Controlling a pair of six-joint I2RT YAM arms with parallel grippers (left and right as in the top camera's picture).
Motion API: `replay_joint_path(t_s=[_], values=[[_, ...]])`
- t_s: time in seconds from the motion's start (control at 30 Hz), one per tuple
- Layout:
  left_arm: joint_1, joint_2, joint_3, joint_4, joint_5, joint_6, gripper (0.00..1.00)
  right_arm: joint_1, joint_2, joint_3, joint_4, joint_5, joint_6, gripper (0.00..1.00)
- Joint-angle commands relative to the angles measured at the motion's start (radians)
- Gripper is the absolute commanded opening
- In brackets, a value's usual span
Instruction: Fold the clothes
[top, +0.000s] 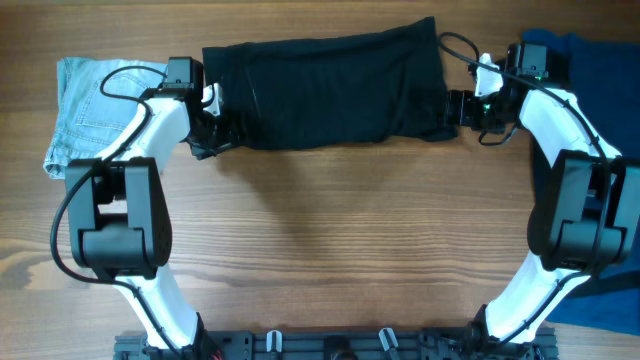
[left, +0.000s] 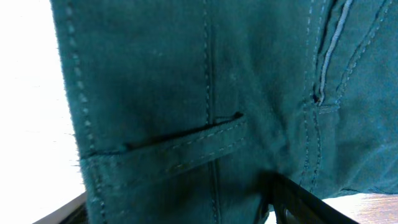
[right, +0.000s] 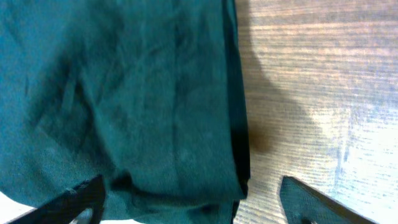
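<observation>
Black trousers (top: 330, 85), folded into a long band, far middle of tabletop (top: 340, 250). Left pincer (top: 212, 138) at left end, spread over belt loop. Right pincer (top: 450, 108) at right end, spread astride cloth edge.

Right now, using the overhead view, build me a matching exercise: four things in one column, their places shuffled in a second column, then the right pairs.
Things:
1. black garment
2. light denim jeans
3. dark blue cloth
4. right gripper

Places:
A. far left of the view
B. at the black garment's right end
C. stretched across the centre, far side
D. far right of the view

Pairs: 1-C, 2-A, 3-D, 4-B
</observation>
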Motion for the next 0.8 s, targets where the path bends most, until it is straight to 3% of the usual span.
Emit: replay_joint_path(t_s=[0.0, 0.2, 0.23, 0.27, 0.33, 0.47, 0.6, 0.77], values=[[-0.014, 0.009, -0.01, 0.004, 0.016, 0.013, 0.75, 0.002, 0.008, -0.003, 0.035, -0.036, -0.04, 0.98], [-0.014, 0.009, -0.01, 0.006, 0.016, 0.013, 0.76, 0.003, 0.049, -0.003, 0.039, -0.037, -0.036, 0.95], [-0.014, 0.009, -0.01, 0.005, 0.016, 0.013, 0.76, 0.003, 0.057, -0.003, 0.038, -0.037, -0.036, 0.84], [-0.014, 0.009, -0.01, 0.005, 0.016, 0.013, 0.75, 0.003, 0.06, -0.003, 0.039, -0.043, -0.036, 0.63], [-0.014, 0.009, -0.01, 0.005, 0.015, 0.013, 0.71, 0.003, 0.06, -0.003, 0.044, -0.056, -0.036, 0.4], [-0.014, 0.009, -0.01, 0.007, -0.034, 0.013, 0.52, 0.002, 0.06, -0.003, 0.05, -0.043, -0.039, 0.04], [-0.014, 0.009, -0.01, 0.016, -0.141, 0.013, 0.32, 0.002, 0.06, -0.003, 0.038, 0.078, -0.037, 0.04], [-0.013, 0.009, -0.01, 0.042, -0.203, 0.04, 0.33, 0.002, 0.06, -0.003, 0.034, 0.213, -0.037, 0.04]])
